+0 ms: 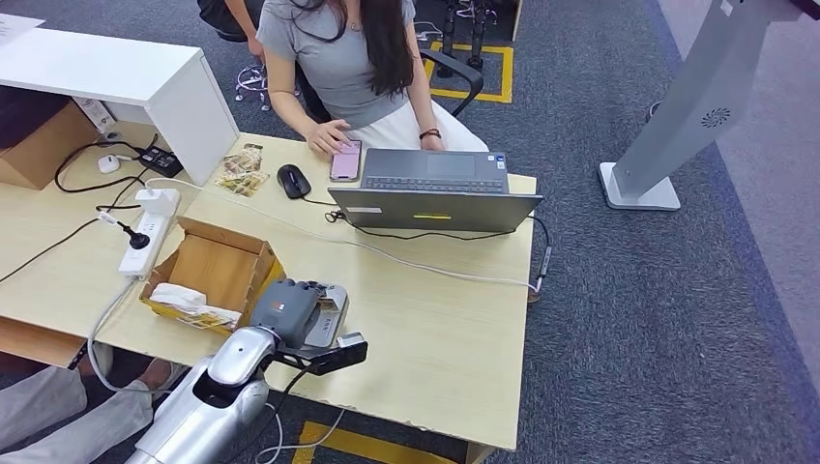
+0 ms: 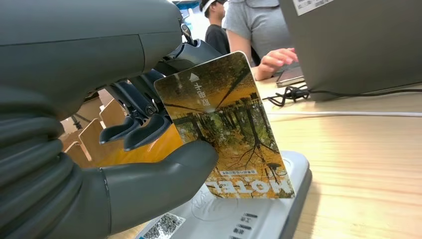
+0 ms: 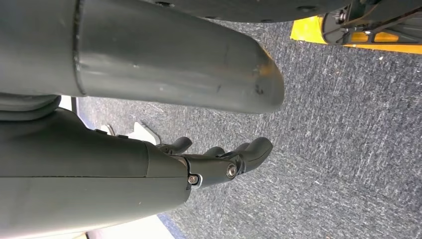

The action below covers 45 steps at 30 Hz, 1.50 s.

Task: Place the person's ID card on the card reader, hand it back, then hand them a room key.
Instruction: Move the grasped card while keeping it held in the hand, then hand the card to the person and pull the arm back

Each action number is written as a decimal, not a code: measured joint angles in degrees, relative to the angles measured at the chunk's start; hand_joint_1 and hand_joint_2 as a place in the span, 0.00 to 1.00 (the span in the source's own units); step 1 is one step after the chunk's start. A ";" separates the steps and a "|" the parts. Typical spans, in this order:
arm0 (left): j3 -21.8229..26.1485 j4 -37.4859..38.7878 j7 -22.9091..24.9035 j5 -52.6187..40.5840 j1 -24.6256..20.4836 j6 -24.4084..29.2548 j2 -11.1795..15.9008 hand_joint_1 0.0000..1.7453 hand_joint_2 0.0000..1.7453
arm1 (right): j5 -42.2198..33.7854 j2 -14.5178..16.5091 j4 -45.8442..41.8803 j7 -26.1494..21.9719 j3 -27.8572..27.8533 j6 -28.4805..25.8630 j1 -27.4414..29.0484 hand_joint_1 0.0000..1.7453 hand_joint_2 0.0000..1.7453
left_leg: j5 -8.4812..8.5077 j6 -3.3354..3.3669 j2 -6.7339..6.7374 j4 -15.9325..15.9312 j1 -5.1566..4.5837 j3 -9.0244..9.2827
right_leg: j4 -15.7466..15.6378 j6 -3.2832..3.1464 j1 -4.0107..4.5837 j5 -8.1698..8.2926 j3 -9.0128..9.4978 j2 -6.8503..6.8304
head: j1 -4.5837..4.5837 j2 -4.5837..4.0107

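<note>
Wooden desk (image 1: 435, 319) bearing open grey laptop (image 1: 432, 190), black mouse (image 1: 293, 180), pink phone (image 1: 345, 159) under seated person's hand (image 1: 327, 138), open cardboard box (image 1: 215, 269), white power strip (image 1: 148, 230); grey carpet (image 1: 658, 319) beyond.

room key (image 2: 226, 129) autumn-tree print, yellow-orange | card reader (image 2: 259, 219) grey | laptop (image 1: 435, 198) grey

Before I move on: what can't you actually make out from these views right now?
- Card: left wrist view shows one printed face; the thumb covers its lower corner.
- Card reader: cut off by the frame's bottom edge; the card hides any contact. In the head view the left hand covers it.
- Cardboard box: contents partly hidden by its wall.
- Right hand: fingers partly hidden by its own cover.
</note>
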 joint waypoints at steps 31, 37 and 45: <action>-2.46 2.07 2.73 0.38 -3.47 1.13 0.56 1.00 1.00 | -0.86 0.00 0.00 -0.53 0.56 0.01 0.05 0.00 0.00 | 0.17 0.02 -0.10 -0.02 0.01 0.35 | 0.01 0.01 0.01 0.07 0.37 -0.07 | 0.01 0.00; 0.06 2.06 3.89 -2.07 -11.10 4.02 4.06 1.00 1.00 | -2.60 0.00 0.00 -2.21 0.49 -0.10 0.14 0.00 0.00 | 0.32 0.00 -0.14 -0.01 0.03 0.05 | 0.06 -0.02 0.03 0.21 0.06 -0.08 | 0.01 0.00; 5.07 3.26 3.96 -3.36 -23.74 5.50 8.70 1.00 1.00 | -4.45 0.07 -0.13 -0.13 -0.45 -0.26 -0.06 0.00 0.00 | 0.40 -0.05 -0.13 -0.01 0.03 -0.18 | 0.08 -0.02 0.03 0.28 -0.16 -0.07 | 0.01 0.00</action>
